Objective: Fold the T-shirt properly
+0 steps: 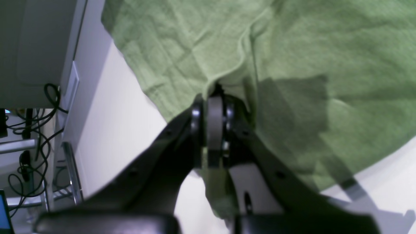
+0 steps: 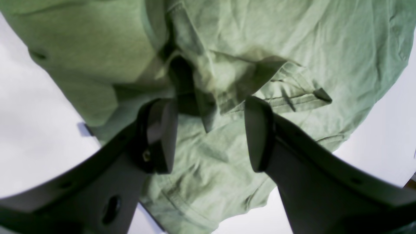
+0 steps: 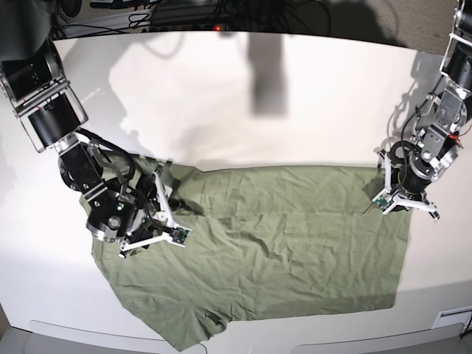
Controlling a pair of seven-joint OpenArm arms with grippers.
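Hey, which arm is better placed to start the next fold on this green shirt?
The left. Its claw is already shut on an edge of the wrinkled sage-green cotton T-shirt, while the right claw stands open above the cloth, gripping nothing.

Bright overhead light; hard shadows; grippers blurred in wrist views.

T-shirt (image 3: 273,243) lies spread on table (image 3: 243,110), lower half of base view; right gripper (image 3: 158,210) over its left end, left gripper (image 3: 389,193) at upper-right corner.
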